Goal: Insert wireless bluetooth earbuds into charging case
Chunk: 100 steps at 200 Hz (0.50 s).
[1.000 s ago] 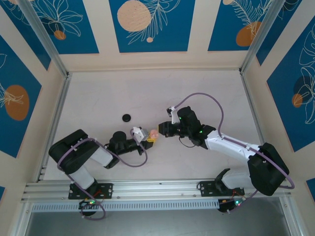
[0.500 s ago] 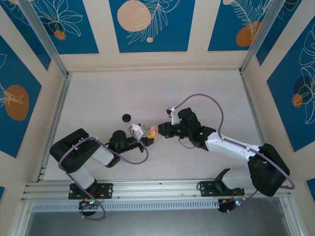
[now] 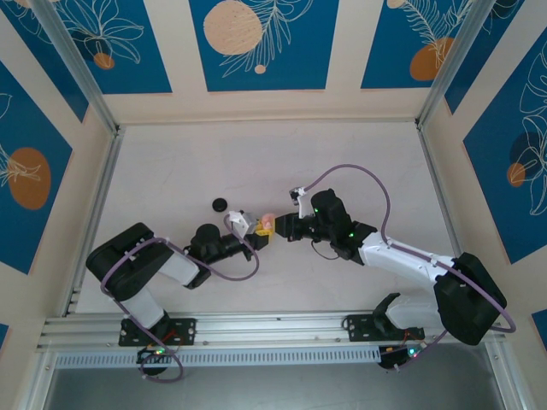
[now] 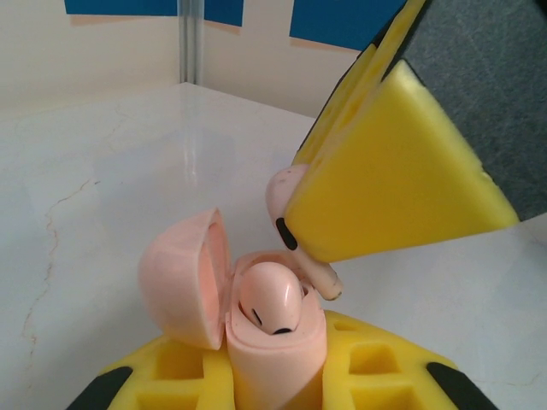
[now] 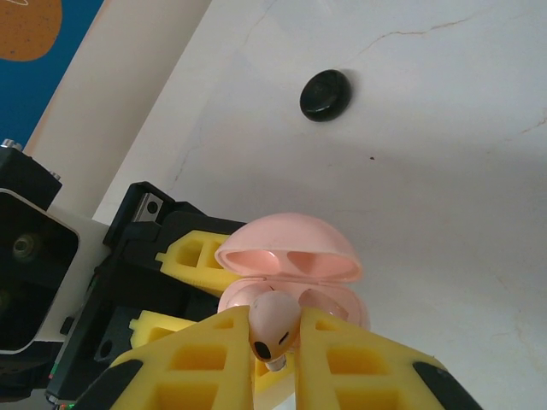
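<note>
While our left gripper (image 3: 255,237) clamps the lower body of the pink charging case (image 4: 275,346), its lid thrown back and one pink earbud (image 4: 268,301) seated inside, our right gripper (image 5: 275,331) pinches a second pink earbud (image 5: 273,318) between nearly closed yellow fingers (image 5: 192,359), just above the open case. A black disc (image 5: 326,94) lies on the table (image 5: 444,171), well beyond both grippers.

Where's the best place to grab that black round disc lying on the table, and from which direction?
Pinch the black disc across its rounded rim, coming straight down from above. It lies flat and low on the table, so its edges are the only opposing faces the fingers could close on. Because it is round, any finger angle should work.
</note>
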Motion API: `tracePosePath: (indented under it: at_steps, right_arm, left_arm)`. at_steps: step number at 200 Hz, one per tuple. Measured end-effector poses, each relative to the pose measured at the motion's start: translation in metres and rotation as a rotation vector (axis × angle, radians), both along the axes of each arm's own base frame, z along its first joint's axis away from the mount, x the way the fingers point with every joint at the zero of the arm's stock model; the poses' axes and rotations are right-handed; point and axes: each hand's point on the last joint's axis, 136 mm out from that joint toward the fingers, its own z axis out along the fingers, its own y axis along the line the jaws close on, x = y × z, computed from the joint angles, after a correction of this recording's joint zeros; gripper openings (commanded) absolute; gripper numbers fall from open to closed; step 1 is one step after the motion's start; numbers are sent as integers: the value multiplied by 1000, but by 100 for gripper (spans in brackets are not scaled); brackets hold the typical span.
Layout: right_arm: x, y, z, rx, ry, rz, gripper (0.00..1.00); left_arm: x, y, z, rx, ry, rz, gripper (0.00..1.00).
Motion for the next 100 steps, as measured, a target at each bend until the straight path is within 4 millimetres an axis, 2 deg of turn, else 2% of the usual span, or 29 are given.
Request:
tracePosePath:
  at_steps: [100]
  right_arm:
    - [4, -3, 12, -1, -66, -10, 17]
  left_arm:
    - [-2, -5, 6, -18, -1, -27, 11]
